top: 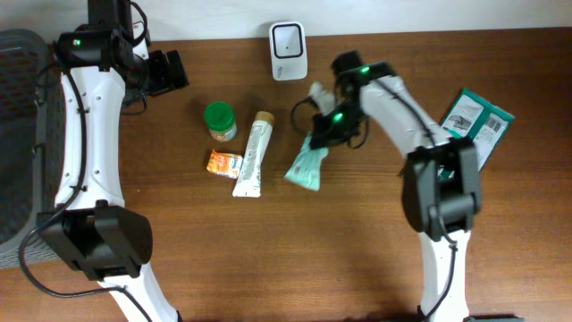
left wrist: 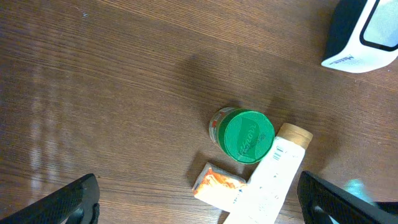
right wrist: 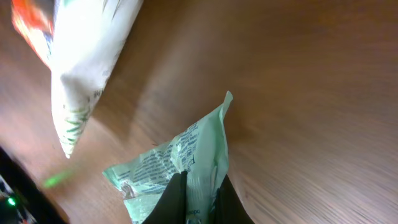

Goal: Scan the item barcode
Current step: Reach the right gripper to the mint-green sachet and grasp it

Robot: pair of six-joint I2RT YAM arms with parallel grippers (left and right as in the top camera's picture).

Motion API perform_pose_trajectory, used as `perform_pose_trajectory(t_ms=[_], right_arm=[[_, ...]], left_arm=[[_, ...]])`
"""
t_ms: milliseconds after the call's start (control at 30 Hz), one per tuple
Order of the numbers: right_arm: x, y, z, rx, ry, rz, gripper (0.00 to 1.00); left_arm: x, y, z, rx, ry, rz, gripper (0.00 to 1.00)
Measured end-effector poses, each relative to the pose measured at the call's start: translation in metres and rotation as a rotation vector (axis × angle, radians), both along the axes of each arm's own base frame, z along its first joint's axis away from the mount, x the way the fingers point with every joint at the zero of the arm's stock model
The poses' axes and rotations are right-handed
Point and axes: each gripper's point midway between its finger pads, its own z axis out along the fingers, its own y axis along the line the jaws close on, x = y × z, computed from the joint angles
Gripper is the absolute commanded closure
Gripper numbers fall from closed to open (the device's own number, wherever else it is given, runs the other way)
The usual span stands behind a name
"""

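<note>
So where this is at: the pick-up part looks sorted, the actual scan doesn't. The right tool [top: 320, 136] is pinched shut on the top edge of the mint green pouch [top: 307, 167], and in the right wrist view both fingers [right wrist: 176, 198] squeeze the crinkled foil between them. The pouch sits mid-counter, just right of the white tube [top: 253, 154] and below the scanner [top: 288, 49], with bare wood between them. I can't tell if it's off the counter [top: 375, 259] yet or only gripped where it lies. As I read it, what's left is to lift it, carry it up to the scanner's dark window and turn the barcode side to face it. I can't make out a barcode on the pouch from here, there's just small print.

The left tool [top: 172, 70] hangs wide and holds nothing, up near the back left, well apart from everything.

Head count:
- one scanner, by the back edge
- one mint pouch, in the right tool
- one white tube, lying flat
- one green-lidded jar [top: 220, 120], upright, a little apart from the tube's cap end
- one orange sachet [top: 223, 164], tucked against the tube
- one teal box [top: 480, 119], far right
- one dark basket [top: 18, 134], at the left edge
- two arms, one tool each
</note>
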Motion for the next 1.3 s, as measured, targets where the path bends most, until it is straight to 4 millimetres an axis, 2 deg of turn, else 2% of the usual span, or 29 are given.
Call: perform_pose_trajectory(t_ms=[33,67,133,167,233,300,367,433,500,533,600,667,733,800,900,1067,1167,1200,1233,1300], right_arm=[[0.006,-0.008,0.007,0.001,-0.007,-0.04,0.96],[0.017,-0.025,0.016,-0.003,-0.004,-0.145,0.96],[0.034,-0.045,0.019,-0.017,-0.009,-0.279,0.96],[0.042,-0.055,0.012,-0.04,0.002,-0.382,0.96],[0.036,-0.053,-0.008,-0.076,0.055,-0.484,0.96],[0.021,-0.04,-0.029,-0.112,0.107,-0.519,0.6],[0.012,-0.025,-0.035,-0.131,0.118,-0.502,0.38],[0.002,-0.018,-0.033,-0.144,0.126,-0.448,0.28],[-0.008,-0.028,-0.018,-0.176,0.161,-0.39,0.25],[-0.004,-0.033,-0.008,-0.173,0.146,-0.374,0.25],[0.009,-0.049,0.009,-0.147,0.082,-0.324,0.26],[0.011,-0.058,0.012,-0.12,0.046,-0.243,0.27],[0.009,-0.056,0.011,-0.087,0.019,-0.152,0.28],[0.005,-0.048,0.002,-0.056,0.028,-0.091,0.3],[-0.002,-0.036,-0.025,-0.012,0.077,-0.021,0.37],[-0.007,-0.028,-0.031,0.038,0.109,0.002,0.48],[-0.012,-0.023,-0.043,0.051,0.147,0.008,0.52],[-0.015,-0.02,-0.045,0.063,0.165,0.01,0.6],[-0.018,-0.015,-0.047,0.082,0.18,0.017,0.75],[-0.02,-0.013,-0.046,0.094,0.19,0.015,0.93]], left_arm=[[0.0,0.0,0.0,0.0,0.0,0.0,0.01],[0.0,0.0,0.0,0.0,0.0,0.0,0.01],[0.0,0.0,0.0,0.0,0.0,0.0,0.01],[0.0,0.0,0.0,0.0,0.0,0.0,0.01],[0.0,0.0,0.0,0.0,-0.001,0.0,0.01],[0.0,0.0,0.0,0.0,0.0,0.0,0.01],[0.0,0.0,0.0,0.0,0.0,0.0,0.01],[0.0,0.0,0.0,0.0,0.0,0.0,0.01],[0.0,0.0,0.0,0.0,0.0,0.0,0.01],[0.0,0.0,0.0,0.0,0.0,0.0,0.01],[0.0,0.0,0.0,0.0,0.0,0.0,0.01],[0.0,0.0,0.0,0.0,0.0,0.0,0.01],[0.0,0.0,0.0,0.0,0.0,0.0,0.01],[0.0,0.0,0.0,0.0,0.0,0.0,0.01],[0.0,0.0,0.0,0.0,0.0,0.0,0.01],[0.0,0.0,0.0,0.0,0.0,0.0,0.01],[0.0,0.0,0.0,0.0,0.0,0.0,0.01],[0.0,0.0,0.0,0.0,0.0,0.0,0.01],[0.0,0.0,0.0,0.0,0.0,0.0,0.01],[0.0,0.0,0.0,0.0,0.0,0.0,0.01]])
